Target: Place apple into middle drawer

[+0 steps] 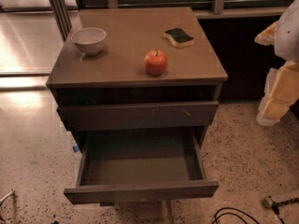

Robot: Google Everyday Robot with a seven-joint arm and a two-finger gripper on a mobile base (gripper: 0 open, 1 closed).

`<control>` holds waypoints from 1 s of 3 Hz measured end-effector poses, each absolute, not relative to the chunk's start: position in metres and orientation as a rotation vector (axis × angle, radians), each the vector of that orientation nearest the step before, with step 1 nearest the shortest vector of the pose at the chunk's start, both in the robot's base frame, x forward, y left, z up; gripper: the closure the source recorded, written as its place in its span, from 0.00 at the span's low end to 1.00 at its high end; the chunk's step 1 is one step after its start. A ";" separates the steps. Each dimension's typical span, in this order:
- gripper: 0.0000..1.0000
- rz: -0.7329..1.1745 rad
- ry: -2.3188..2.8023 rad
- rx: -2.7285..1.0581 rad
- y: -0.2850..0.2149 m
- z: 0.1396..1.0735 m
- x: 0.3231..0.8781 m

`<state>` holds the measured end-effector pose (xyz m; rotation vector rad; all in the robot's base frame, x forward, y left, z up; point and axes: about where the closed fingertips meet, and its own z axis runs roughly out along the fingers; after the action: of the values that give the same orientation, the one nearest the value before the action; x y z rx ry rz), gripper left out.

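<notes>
Apple (155,62) upright on cabinet top (126,13), stem up, close to the front edge, slightly right of centre. Open tabletop on every side of it; touches nothing but the top. White bowl (88,40) well apart, toward the left edge. Green-and-yellow sponge (179,37) behind and to the right of the apple, near the right edge, apart from it.

Under the top: upper drawer front (138,115) with small pale scratches, dark gap above it. Middle drawer (140,190) below, pulled far out toward the camera, plain front panel nearest. Greenish-grey floor in view between low side walls. Scratched front overhangs the back of the opening; the rest lies open from above.

Gripper (280,78) at the right border of the view, pale white and yellowish, cut by the frame. It sits off the cabinet's right side, about level with the top and upper drawer, apart from both. It is open.

Speckled floor (37,139) around the cabinet. Black cable (233,215) loops at lower right, near the drawer's front corner. Small blue object (75,149) by the drawer's left side.
</notes>
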<state>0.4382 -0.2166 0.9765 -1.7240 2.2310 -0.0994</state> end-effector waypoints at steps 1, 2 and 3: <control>0.00 -0.103 2.227 -1.723 -0.216 0.977 0.439; 0.27 -0.084 2.124 -1.686 -0.204 0.986 0.471; 0.50 -0.055 2.015 -1.613 -0.192 0.996 0.521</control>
<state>0.5211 -0.1922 0.9961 -1.6129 2.0148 -0.0551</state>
